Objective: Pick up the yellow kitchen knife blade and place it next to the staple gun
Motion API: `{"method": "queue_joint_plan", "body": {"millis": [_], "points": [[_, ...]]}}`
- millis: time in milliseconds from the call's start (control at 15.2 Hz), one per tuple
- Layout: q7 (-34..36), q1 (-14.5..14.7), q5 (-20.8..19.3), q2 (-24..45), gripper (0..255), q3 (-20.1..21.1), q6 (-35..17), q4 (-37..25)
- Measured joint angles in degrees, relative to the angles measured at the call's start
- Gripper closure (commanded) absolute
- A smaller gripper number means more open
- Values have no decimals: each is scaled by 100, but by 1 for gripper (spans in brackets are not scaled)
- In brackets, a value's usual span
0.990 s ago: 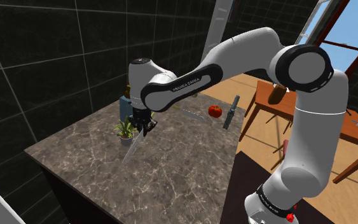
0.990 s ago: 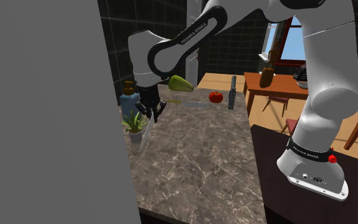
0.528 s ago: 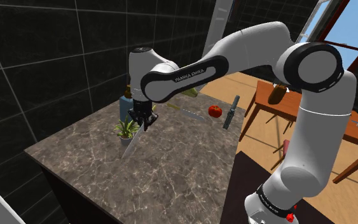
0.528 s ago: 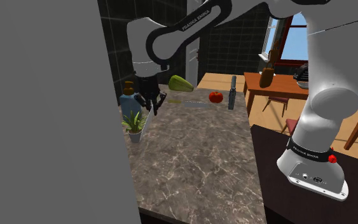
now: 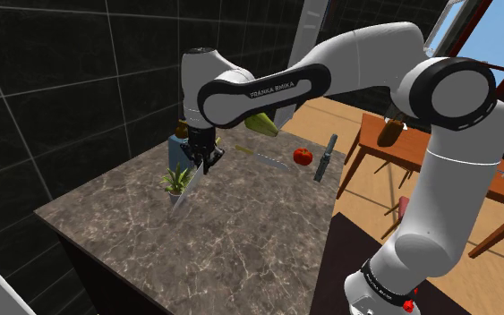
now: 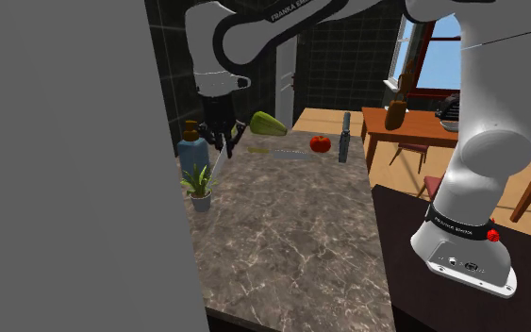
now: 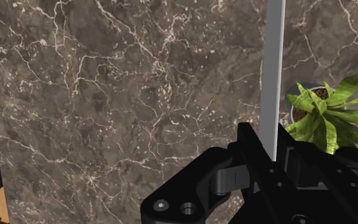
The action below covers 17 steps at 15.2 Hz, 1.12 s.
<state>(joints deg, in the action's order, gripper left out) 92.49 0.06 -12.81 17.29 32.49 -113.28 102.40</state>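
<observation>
One black gripper [image 5: 200, 166] hangs over the brown marble counter [image 5: 241, 242], left of the middle in the shoulder view. Its two fingers are pinching a thin blade [image 5: 182, 194]. The blade looks pale grey here, not yellow. It points down from the fingers toward the counter, a bit tilted. I cannot tell if its tip touches the stone.

A small green plant [image 5: 175, 182] in a pale pot sits just beside the blade, on its left in the shoulder view. A blue bottle [image 5: 175, 147] stands behind the plant, near the counter's far edge. In the wrist view the fingers clasp the blade, and the plant's leaves are close to it.

Further right in the shoulder view, a knife [image 5: 269, 159] lies flat on the counter. A red tomato [image 5: 303, 156] is next to it. A dark tool [image 5: 325, 157] stands up near the tomato, by the counter's right edge. A green thing [image 5: 260, 123] lies behind the knife. All four are well apart from the blade.
</observation>
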Motion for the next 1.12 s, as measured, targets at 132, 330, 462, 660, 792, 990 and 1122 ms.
{"method": "queue_joint_plan", "body": {"millis": [132,330,462,660,792,990,1122], "points": [[-33,-10,43,-60,255,15,137,-88],[-69,-12,83,-108,255,30,330,-243],[-95,-17,127,-171,255,46,474,-335],[-128,-20,164,-222,255,59,658,-478],[-321,-178,257,-399,255,22,597,-281],[-734,-465,380,-638,255,-96,505,-22],[-1010,-650,480,-830,255,-178,402,224]]}}
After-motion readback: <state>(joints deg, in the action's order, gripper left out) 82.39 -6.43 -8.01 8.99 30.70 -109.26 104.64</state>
